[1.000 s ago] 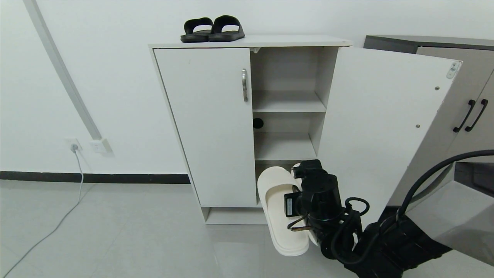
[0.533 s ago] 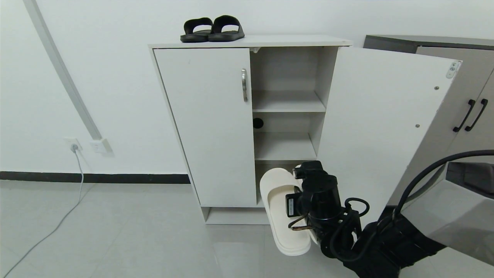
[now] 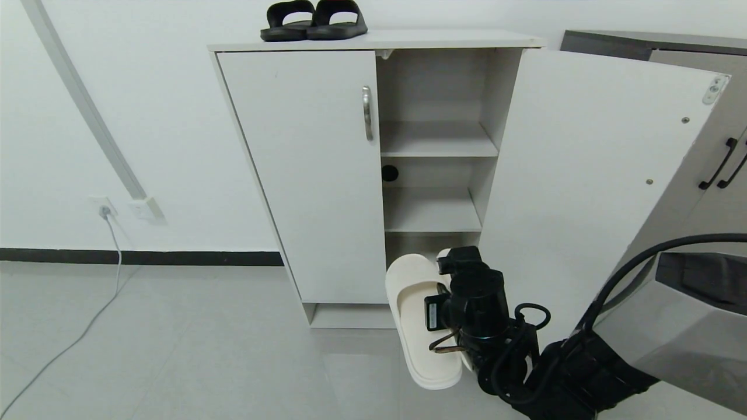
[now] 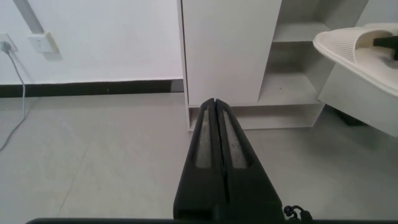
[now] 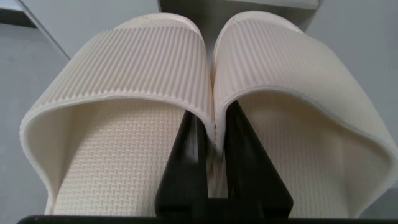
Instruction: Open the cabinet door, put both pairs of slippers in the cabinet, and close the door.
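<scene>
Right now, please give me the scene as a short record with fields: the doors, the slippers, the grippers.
right door: open
left door: shut
white slippers: both held by right gripper, in front of the lowest compartment
black slippers: on top of cabinet
left gripper: shut, holding nothing

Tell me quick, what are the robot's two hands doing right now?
Left gripper: closed, holding nothing.
Right gripper: closed on the white slippers, both pinched together.
</scene>
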### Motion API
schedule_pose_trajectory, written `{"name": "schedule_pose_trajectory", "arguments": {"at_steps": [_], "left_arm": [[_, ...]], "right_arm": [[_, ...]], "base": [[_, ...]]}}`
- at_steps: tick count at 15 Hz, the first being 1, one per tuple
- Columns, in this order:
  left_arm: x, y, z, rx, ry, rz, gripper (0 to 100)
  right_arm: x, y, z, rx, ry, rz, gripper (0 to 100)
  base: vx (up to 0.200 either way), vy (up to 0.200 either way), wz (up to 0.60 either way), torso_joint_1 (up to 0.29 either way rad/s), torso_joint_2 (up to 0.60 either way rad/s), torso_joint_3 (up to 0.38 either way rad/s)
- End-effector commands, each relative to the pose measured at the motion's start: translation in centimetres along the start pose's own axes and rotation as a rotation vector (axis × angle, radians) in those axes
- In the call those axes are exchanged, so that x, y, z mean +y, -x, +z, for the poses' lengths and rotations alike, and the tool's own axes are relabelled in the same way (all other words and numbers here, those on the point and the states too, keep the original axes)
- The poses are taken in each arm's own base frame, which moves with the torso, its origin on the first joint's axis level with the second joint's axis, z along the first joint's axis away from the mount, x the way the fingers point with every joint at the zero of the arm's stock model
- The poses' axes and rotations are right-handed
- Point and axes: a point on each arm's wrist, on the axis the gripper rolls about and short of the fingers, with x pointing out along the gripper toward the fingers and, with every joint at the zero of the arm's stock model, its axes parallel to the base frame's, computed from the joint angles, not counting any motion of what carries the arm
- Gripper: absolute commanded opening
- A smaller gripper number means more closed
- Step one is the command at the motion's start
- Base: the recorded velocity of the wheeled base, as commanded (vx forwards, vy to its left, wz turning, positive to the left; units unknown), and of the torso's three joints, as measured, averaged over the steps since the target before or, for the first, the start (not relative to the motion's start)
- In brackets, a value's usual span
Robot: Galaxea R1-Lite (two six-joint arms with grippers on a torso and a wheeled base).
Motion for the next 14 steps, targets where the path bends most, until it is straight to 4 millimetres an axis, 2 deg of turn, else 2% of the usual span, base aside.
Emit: {"name": "schedule_pose_trajectory", "arguments": {"at_steps": [1,7,10,14], "left_arm": [[0.0,0.0,0.0,0.001,0.000,0.000,0],[0.0,0.0,0.0,0.001,-0.001,0.000,0],[0.0,0.0,0.0,0.000,-0.001,0.000,0],[0.0,0.0,0.0,0.001,0.000,0.000,0]], "right_arm": [[0.1,-0.4,-0.4,0.007,0.005,-0.003,0],[0.2,-2.0,-1.0,0.003,0.003,-0.031,0],[-0.2,-2.8,0.1,-0.040,0.020,-0.063,0],[-0.5,-3.1,1.9,-0.215,0.045,-0.077,0]], "base": [[0.000,0.000,0.00,0.007,0.01,-0.198],[0.000,0.000,0.00,0.007,0.00,-0.199],[0.000,0.000,0.00,0.009,0.01,-0.201],[0.000,0.000,0.00,0.004,0.00,-0.194]]}}
